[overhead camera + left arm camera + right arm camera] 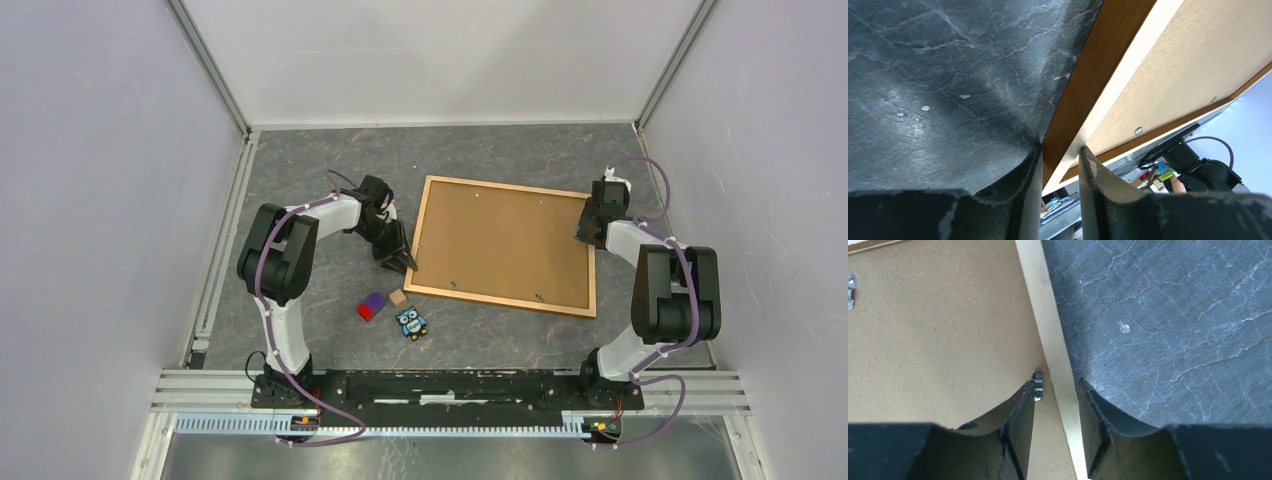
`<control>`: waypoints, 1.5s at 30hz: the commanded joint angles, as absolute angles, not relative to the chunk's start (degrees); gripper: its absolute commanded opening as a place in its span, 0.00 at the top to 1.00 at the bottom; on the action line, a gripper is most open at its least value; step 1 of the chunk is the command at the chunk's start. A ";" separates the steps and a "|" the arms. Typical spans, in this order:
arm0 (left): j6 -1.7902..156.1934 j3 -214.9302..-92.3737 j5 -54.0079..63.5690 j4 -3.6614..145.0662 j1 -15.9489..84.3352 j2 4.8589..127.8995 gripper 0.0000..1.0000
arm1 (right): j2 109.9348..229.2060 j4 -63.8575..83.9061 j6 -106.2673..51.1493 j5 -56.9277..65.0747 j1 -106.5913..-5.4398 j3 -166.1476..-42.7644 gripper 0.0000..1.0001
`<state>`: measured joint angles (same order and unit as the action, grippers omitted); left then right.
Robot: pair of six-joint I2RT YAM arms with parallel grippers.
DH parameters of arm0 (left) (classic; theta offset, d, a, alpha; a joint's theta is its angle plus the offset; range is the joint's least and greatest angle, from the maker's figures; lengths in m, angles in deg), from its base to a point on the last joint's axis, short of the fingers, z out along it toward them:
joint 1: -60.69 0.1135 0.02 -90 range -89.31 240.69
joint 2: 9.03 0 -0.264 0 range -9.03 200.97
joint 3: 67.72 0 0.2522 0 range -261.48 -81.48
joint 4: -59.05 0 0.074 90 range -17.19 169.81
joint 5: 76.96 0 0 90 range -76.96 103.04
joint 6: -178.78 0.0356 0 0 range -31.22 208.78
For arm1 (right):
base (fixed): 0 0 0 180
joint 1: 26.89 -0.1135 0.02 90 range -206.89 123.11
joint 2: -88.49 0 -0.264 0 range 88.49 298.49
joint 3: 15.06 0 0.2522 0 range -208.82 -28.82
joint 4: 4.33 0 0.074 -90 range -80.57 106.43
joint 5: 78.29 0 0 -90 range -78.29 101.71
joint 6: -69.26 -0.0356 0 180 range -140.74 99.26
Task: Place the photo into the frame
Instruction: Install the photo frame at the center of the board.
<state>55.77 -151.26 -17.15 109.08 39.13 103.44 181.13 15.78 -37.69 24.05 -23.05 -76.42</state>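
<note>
Frame: the frame (500,302) lies flat, back side up, on the centre-right of the surface (500,150), turned slightly out of square with the surface edges.
Moulding: thin light-orange wood, a darker brown on its outer face in the left wrist view (1083,80).
Backing board: a plain brown backing board (505,245) sits inside the frame and fills the opening.
Clips: small metal clips (1037,385) sit on the board just beside the inner edge of the moulding.
Left jaws: they straddle the frame's left rail near its near corner. One finger (1023,185) is against the outer face, the other is on the inner lip, and the rail fills the gap, so they are clamped on the frame.
Right jaws: they straddle the right rail near the far right corner and stand apart. A sliver of board shows between the inner finger (1020,415) and the rail (that fingertip is right by a clip).
Arms: the left arm (285,250) reaches in from the left and the right arm (675,290) from the right.
Near left of frame: a small tan cube (398,297), a red and purple block (372,306) and an owl figure (411,322) lie close together, apart from the frame.
</note>
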 commanded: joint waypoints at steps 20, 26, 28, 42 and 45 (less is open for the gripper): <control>54.07 -151.18 -16.44 109.10 39.73 104.13 0.70 | 181.46 25.12 -35.68 24.03 -23.09 -82.56 0.57; 54.24 -151.36 -16.00 109.26 39.71 103.68 0.70 | 178.22 21.28 -30.18 18.49 -23.11 -82.13 0.32; 54.38 -151.36 -16.03 109.27 39.84 103.69 0.70 | 178.75 20.25 -29.87 16.82 -23.11 -82.53 0.29; 55.38 -152.15 -14.56 110.34 39.85 104.46 0.70 | 189.30 21.36 -30.94 12.65 -27.96 -95.76 0.23; 55.41 -152.31 -14.72 110.33 39.83 105.04 0.71 | 187.49 21.73 -30.22 13.79 -28.03 -93.76 0.23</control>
